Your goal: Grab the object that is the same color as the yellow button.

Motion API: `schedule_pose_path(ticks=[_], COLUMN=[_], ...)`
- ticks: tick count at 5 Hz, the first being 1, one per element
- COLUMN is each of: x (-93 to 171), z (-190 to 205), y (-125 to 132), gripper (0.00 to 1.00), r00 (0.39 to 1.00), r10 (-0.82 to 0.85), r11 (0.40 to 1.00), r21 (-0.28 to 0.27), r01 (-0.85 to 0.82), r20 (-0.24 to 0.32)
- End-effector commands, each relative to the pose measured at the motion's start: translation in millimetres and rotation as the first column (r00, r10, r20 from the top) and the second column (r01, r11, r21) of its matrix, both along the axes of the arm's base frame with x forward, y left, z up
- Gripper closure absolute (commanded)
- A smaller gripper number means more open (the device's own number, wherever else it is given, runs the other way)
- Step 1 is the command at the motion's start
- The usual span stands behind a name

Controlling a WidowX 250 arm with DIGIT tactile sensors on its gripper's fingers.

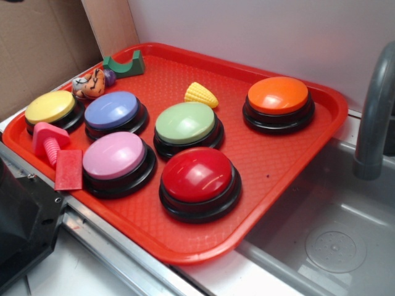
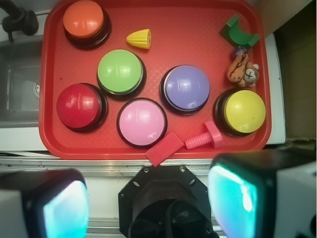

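Red tray (image 1: 321, 102) w/ orange (image 1: 278, 94), green (image 1: 184, 122), purple (image 1: 112, 109), pink (image 1: 113, 154), red (image 1: 197, 174) buttons; sink (image 1: 345, 246) lower right of frame.

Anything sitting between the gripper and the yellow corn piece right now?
Yes. The corn lies far across the tray; the pink button and green button sit between it and the gripper.

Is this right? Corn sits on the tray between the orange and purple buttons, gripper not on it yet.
Yes. The corn lies between the orange button and the purple one; both the exterior and wrist views show it. The rest holds: it is on the tray, and the gripper is back off the tray, jaws apart, nothing in them.
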State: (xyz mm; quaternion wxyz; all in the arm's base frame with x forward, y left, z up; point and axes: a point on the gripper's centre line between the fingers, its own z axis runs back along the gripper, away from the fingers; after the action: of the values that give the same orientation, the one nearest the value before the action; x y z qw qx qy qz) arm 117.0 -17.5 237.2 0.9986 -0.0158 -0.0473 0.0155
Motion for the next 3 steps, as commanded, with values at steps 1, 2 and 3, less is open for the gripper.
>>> schedule_pose_path(ticks=[1, 2, 3], x=[0.0, 12.0, 30.5], z=[0.0, -4.6, -14.1], y=[0.0, -1.3, -1.7], gripper=[0.0, 0.0, 0.0], r00=[1.0, 0.995, 0.972], r10=[0.0, 0.096, 0.225], r11=[1.0, 0.995, 0.974], r21=[0.0, -0.023, -0.024], r01=[0.0, -0.096, -0.227], r20=[0.0, -0.007, -0.063])
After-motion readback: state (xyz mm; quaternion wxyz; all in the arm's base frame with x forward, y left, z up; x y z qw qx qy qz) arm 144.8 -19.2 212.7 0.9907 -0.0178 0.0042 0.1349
